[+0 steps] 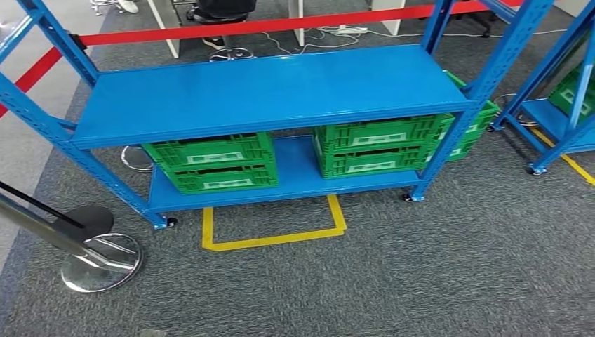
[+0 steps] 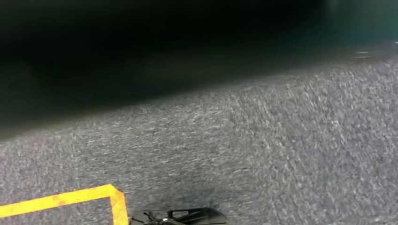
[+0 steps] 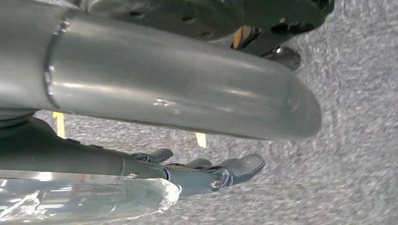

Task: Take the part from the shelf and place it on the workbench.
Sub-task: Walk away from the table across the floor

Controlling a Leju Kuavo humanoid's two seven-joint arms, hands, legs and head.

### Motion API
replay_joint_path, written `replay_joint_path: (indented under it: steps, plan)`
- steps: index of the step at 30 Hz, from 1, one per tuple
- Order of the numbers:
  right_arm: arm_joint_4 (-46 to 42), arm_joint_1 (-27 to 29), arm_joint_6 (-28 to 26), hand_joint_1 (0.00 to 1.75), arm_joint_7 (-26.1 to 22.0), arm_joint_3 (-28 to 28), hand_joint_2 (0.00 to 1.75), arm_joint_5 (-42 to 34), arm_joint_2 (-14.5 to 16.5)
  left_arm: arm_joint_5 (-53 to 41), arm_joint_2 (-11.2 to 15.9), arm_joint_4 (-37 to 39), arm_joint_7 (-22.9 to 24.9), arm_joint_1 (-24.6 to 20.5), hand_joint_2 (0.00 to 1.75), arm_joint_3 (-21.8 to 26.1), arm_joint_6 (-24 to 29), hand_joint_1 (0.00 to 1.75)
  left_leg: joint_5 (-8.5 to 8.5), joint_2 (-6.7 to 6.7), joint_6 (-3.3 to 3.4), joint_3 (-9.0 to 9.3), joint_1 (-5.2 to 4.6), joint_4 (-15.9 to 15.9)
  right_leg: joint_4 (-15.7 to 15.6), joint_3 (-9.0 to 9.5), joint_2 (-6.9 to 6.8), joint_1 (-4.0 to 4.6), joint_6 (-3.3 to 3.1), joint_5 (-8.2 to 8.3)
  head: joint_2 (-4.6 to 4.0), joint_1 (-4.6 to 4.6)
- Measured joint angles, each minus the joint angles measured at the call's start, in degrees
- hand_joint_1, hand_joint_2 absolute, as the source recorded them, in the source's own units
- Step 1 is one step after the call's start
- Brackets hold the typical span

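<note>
Green crates (image 1: 214,163) on blue shelf (image 1: 266,91) lower level, contents hidden

Right hand (image 3: 206,171): smooth grey rounded thumb, darker slim fingers with small pivot screw, clear plastic wrap alongside.

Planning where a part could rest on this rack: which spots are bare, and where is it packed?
The upper shelf is bare between its blue uprights. The lower shelf is crowded with green crates; a bare strip lies between the two stacks.
</note>
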Motion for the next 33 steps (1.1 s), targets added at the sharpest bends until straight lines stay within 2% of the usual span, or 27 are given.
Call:
replay_joint_path:
  steps: [1,3,5,8,9,11,13,14,15,16,17,18,20,23,25,26,28,29,30,31,33]
  plan:
    - [0.09,0.0,-0.37,0.0,0.32,-0.09,0.87,0.1,0.0,-0.29,0.0,0.02,-0.07,0.01,1.75,0.13,-0.07,0.0,1.83,-0.02,0.31,0.75,-0.09,-1.95,0.01,0.08,0.3,0.13,-0.01,0.0,0.0,0.01]
    - [0.25,-0.08,-1.06,0.0,0.92,-0.18,1.75,0.2,0.01,-0.81,0.09,0.03,-0.33,0.03,1.75,0.26,-0.22,0.0,5.94,-0.3,1.22,3.71,-0.45,-8.83,0.06,0.21,0.71,0.33,0.03,-0.01,0.0,0.02]
    - [0.45,-0.42,-1.51,0.0,1.41,0.43,1.75,-0.43,-0.17,-1.0,0.27,0.06,-0.28,0.18,1.75,0.23,-0.59,0.0,7.52,-0.64,1.85,5.68,-0.8,-13.83,0.22,-0.06,0.98,0.41,0.3,0.05,0.0,0.05]
    - [1.11,-0.99,-1.65,0.0,1.96,2.96,1.75,-3.29,-1.02,-0.57,0.45,0.09,1.44,0.82,1.75,0.01,-1.76,0.0,7.71,-0.59,2.19,5.97,-0.87,-15.32,0.32,-0.63,1.1,0.3,1.14,0.17,0.0,0.02]
    - [1.48,-1.08,-1.65,0.0,2.12,3.9,1.75,-4.54,-1.44,-0.33,0.51,0.08,2.19,0.97,1.75,-0.12,-2.24,0.0,7.97,-0.52,2.38,6.06,-0.74,-15.64,0.99,-1.0,0.96,0.28,1.45,-0.4,0.0,0.05]
    - [2.68,-1.15,-1.61,0.0,2.46,5.84,1.75,-7.2,-2.43,0.25,0.69,-0.01,3.82,1.03,1.75,-0.43,-3.25,0.0,8.38,-0.34,2.68,6.13,-0.48,-16.11,5.62,-3.14,0.62,0.1,2.03,-3.35,0.0,0.36]
    - [4.29,-1.01,-1.54,0.0,2.79,7.75,1.75,-9.67,-3.51,0.85,0.88,-0.34,5.4,0.92,1.75,-0.86,-4.2,0.0,8.44,-0.15,2.81,6.04,-0.52,-16.08,12.64,-6.23,0.43,-0.19,2.56,-6.71,0.0,0.59]
    - [5.21,-0.78,-1.5,0.0,2.96,8.7,1.75,-10.86,-4.06,1.13,0.95,-0.64,6.14,0.81,1.31,-1.13,-4.63,0.0,8.44,-0.02,2.81,6.03,-0.54,-16.06,14.95,-7.24,0.39,-0.32,2.77,-7.31,0.0,0.59]
    - [6.1,-0.46,-1.45,0.0,3.13,9.58,1.75,-11.97,-4.56,1.38,1.01,-1.03,6.84,0.61,0.87,-1.39,-5.04,0.0,8.43,0.08,2.78,6.03,-0.53,-16.03,15.35,-7.36,0.35,-0.45,2.93,-6.86,0.0,0.6]
    - [6.98,-0.08,-1.41,0.0,3.31,10.44,1.75,-13.05,-5.03,1.6,1.05,-1.48,7.49,0.31,0.44,-1.63,-5.43,0.0,8.39,0.14,2.71,6.06,-0.5,-15.96,13.74,-6.47,0.28,-0.6,3.07,-5.49,0.0,0.62]
    - [7.75,0.26,-1.38,0.0,3.43,11.16,1.75,-13.98,-5.45,1.84,1.08,-1.95,8.07,-0.02,0.0,-1.82,-5.76,0.0,8.32,0.16,2.55,6.12,-0.44,-15.85,10.35,-4.68,0.16,-0.77,3.19,-3.53,0.0,0.61]
    - [8.56,0.52,-1.33,0.0,3.56,11.9,1.75,-14.92,-5.86,2.03,1.16,-2.48,8.67,-0.35,0.0,-2.04,-6.13,0.0,8.2,0.17,2.26,6.15,-0.47,-15.69,6.57,-2.68,-0.03,-0.86,3.32,-2.12,0.0,0.62]
    - [10.42,0.76,-1.19,0.0,3.79,13.8,1.75,-17.18,-6.76,2.64,1.46,-3.6,10.11,-0.91,0.0,-2.63,-6.94,0.0,7.93,0.21,1.51,5.97,-0.64,-15.22,1.48,0.08,-0.18,-0.85,2.91,-0.86,0.0,0.6]
    - [12.87,1.08,-0.95,0.0,4.32,17.44,1.75,-21.35,-8.52,3.67,1.99,-4.66,12.75,-1.24,0.0,-3.66,-8.44,0.0,7.86,0.24,0.7,5.71,-0.64,-14.92,0.69,0.44,-0.09,-0.63,1.64,-0.83,0.0,0.46]
    - [13.64,0.87,-0.82,0.0,4.62,19.74,1.75,-23.95,-9.66,4.34,2.27,-4.79,14.46,-0.78,0.0,-4.37,-9.38,0.0,6.3,0.1,0.28,5.08,-0.47,-13.14,0.58,0.36,-0.14,-0.65,0.96,-0.63,0.0,0.44]
    - [13.82,0.46,-0.76,0.0,4.75,20.89,1.75,-25.2,-10.25,4.65,2.37,-4.76,15.29,-0.3,0.0,-4.71,-9.86,0.0,4.55,0.02,0.11,4.01,-0.43,-10.58,0.53,0.27,-0.17,-0.63,0.67,-0.54,0.0,0.37]
    - [13.93,-0.8,-0.66,0.0,4.98,22.96,1.75,-27.51,-11.32,5.26,2.43,-4.45,16.83,0.95,0.0,-5.33,-10.73,0.0,0.58,-0.03,0.06,0.6,-0.41,-3.13,0.54,0.02,-0.17,-0.35,0.25,-0.46,0.0,0.32]
    - [13.9,-1.56,-0.61,0.0,5.07,23.89,1.75,-28.58,-11.79,5.51,2.49,-4.06,17.57,1.71,0.0,-5.61,-11.13,0.0,-0.55,-0.04,0.15,-0.88,-0.42,-0.01,0.55,-0.09,-0.17,-0.16,0.13,-0.43,0.0,0.33]
    - [13.74,-2.31,-0.59,0.0,5.19,24.77,1.75,-29.65,-12.24,5.78,2.58,-3.5,18.28,2.55,0.0,-5.86,-11.5,0.0,-0.53,-0.05,0.18,-1.52,-0.4,1.3,0.56,-0.16,-0.17,-0.01,0.01,-0.4,0.0,0.34]
    - [13.44,-3.12,-0.55,0.0,5.3,25.66,1.31,-30.71,-12.65,6.07,2.71,-2.81,19.0,3.51,0.0,-6.07,-11.87,0.0,0.6,-0.06,0.12,-1.11,-0.36,0.48,0.56,-0.18,-0.14,0.1,-0.08,-0.39,0.0,0.37]
    - [12.51,-4.84,-0.49,0.0,5.51,27.27,0.44,-32.56,-13.41,6.55,2.92,-1.33,20.23,5.46,0.0,-6.52,-12.57,0.0,4.6,-0.08,-0.43,2.42,-0.06,-6.39,0.58,-0.11,0.01,0.21,-0.21,-0.37,0.0,0.34]
